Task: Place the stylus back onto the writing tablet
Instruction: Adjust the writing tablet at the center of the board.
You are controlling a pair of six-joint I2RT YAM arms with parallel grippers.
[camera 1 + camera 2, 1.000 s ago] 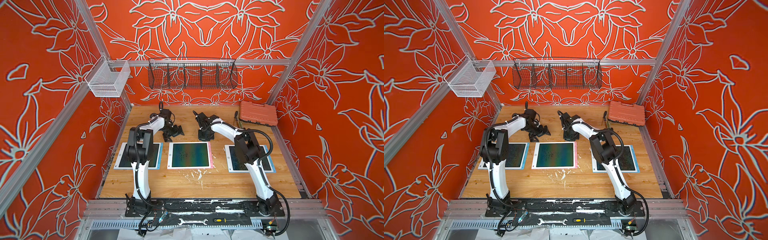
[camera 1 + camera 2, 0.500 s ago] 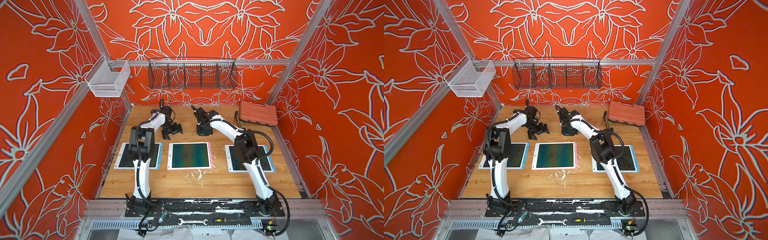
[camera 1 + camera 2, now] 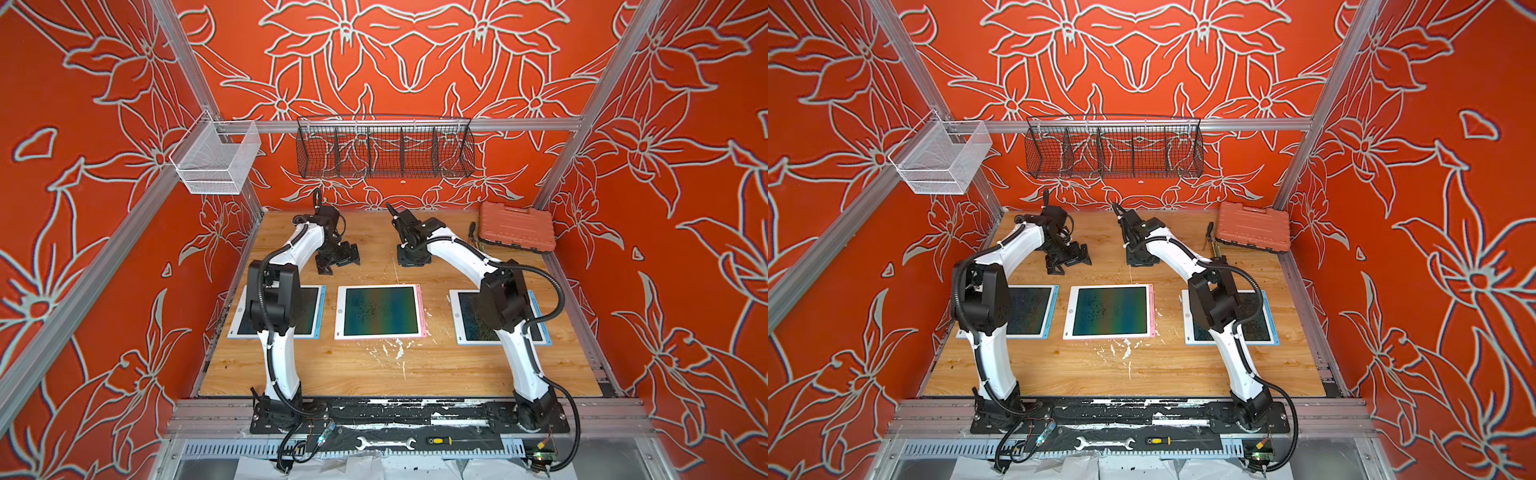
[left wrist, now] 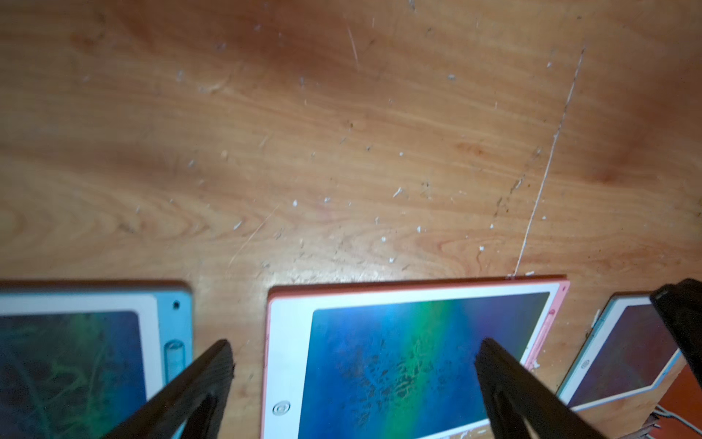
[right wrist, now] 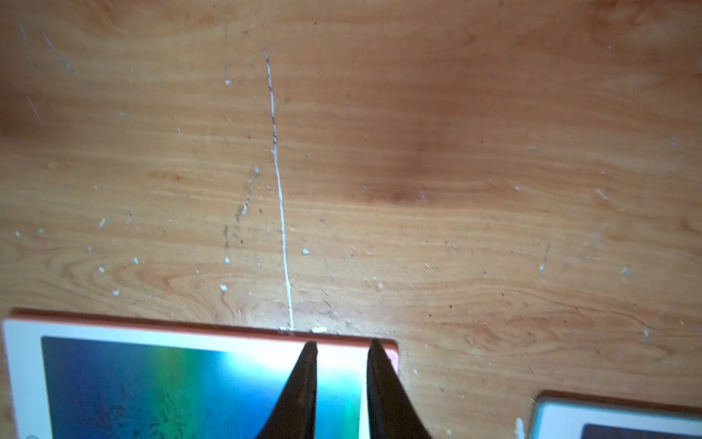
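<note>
Pink-framed tablet [image 3: 380,311] between 2 blue-framed tablets [image 3: 311,307] [image 3: 466,318], each partly behind an arm [image 3: 274,303].

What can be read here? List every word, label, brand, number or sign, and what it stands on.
No words, brands or numbers are legible in any view.
A round ring symbol, no letters: on the white border of the pink writing tablet.
The orange tool case: no legible label.
The wrench: any marking is too small to read.
</note>
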